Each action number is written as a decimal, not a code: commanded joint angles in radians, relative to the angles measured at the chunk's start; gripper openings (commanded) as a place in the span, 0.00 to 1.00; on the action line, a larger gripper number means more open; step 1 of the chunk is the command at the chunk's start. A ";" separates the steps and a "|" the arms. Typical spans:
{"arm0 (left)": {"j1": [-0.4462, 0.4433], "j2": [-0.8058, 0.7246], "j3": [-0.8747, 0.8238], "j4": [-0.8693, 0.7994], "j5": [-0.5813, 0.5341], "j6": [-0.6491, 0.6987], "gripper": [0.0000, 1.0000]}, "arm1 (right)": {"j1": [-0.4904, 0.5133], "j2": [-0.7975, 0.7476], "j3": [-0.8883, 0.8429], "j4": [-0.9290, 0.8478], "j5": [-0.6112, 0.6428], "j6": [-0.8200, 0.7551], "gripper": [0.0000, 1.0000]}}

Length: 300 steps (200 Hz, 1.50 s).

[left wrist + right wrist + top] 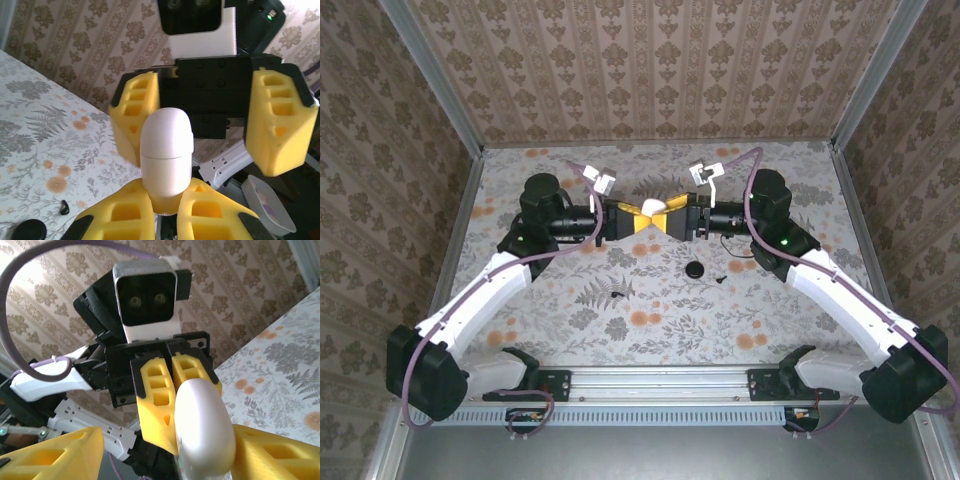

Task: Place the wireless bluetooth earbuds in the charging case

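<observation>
White charging case (166, 150) (seam (165, 156), left wrist)

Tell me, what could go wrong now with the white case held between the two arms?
1. The left gripper pinches only one end of the charging case, in the air above the table, so it might slip or fall.
2. The right gripper stands open, with its fingers flanking the case closely; moving away carelessly could knock it loose.

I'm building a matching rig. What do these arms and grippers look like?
The left arm and right arm have white links, black joints and purple cables. The left gripper and right gripper carry blocky yellow fingers with square pockets on black mounts.
</observation>
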 commanded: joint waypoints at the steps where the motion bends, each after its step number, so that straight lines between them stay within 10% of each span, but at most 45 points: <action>1: 0.009 -0.032 -0.018 0.039 -0.013 0.000 0.03 | -0.002 -0.025 0.042 -0.006 0.062 0.015 0.66; 229: 0.013 -0.061 -0.021 0.084 0.012 -0.065 0.05 | -0.002 0.107 0.093 0.016 -0.031 0.049 0.26; 300: 0.018 -0.063 -0.027 0.119 0.000 -0.097 0.38 | -0.005 0.113 0.110 0.036 -0.054 0.054 0.15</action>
